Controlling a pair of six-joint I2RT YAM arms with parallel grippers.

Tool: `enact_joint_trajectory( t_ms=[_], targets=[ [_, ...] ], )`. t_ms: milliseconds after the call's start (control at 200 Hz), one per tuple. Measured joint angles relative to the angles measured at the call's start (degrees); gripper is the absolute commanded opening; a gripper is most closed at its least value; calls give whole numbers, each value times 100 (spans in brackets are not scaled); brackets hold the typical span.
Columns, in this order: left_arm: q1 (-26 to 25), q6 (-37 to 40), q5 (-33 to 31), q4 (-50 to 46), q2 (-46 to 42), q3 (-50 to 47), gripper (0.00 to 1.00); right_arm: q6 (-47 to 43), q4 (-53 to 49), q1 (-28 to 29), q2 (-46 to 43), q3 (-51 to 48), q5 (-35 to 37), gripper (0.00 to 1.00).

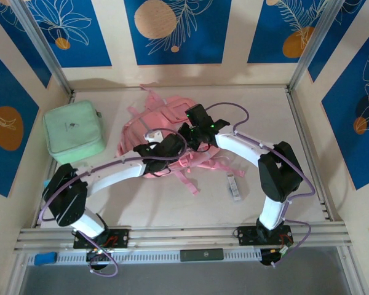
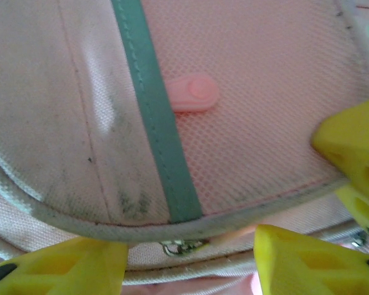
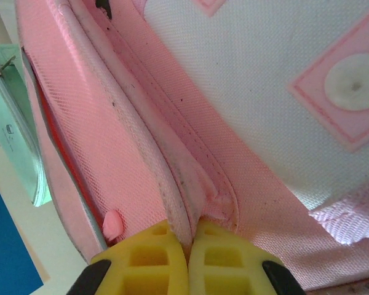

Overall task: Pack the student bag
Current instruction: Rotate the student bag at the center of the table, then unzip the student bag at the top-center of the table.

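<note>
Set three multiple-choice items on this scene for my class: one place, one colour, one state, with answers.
1. Where does the green case lie? A on the bag B left of the bag C right of the bag
2. What colour is the bag? A blue B grey C pink
3. The right gripper is A shut on the bag B wide open C holding the case
Answers: B, it sits at the bag's left; C, its fabric is pink; A, its fingers pinch the fabric.

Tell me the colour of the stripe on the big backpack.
The narrow fabric stripe is teal green, clearest in the left wrist view.
</note>
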Motion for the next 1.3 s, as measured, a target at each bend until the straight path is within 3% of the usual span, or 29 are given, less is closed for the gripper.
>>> enact_joint_trajectory(
  t_ms=[195,340,520,640,770,1000,1130,1301],
  targets=[
    [0,-166,-146,-205,-15,-2,45,-2,24,-55,-2,-13,-31,0],
    [7,-22,-39,-321,-490,-271,41,-24,26,-94,-2,-13,-92,0],
    [15,553,317,-398,-684,-216,43,-48,28,-96,-2,-11,-92,0],
    [9,730,470,-273,-525,-68,51,-46,26,-96,-2,-11,-92,0],
    [-2,544,485,52,-358,-52,53,-35,33,-96,-2,-11,-94,0],
    [0,-131,-24,212,70,-17,51,63,55,-92,-2,-11,-116,0],
    [2,-431,-256,295,153,-13,41,114,114,-90,0,-11,-116,0],
    [24,-461,-525,341,188,-20,20,131,210,-118,0,-11,-107,0]
  ],
)
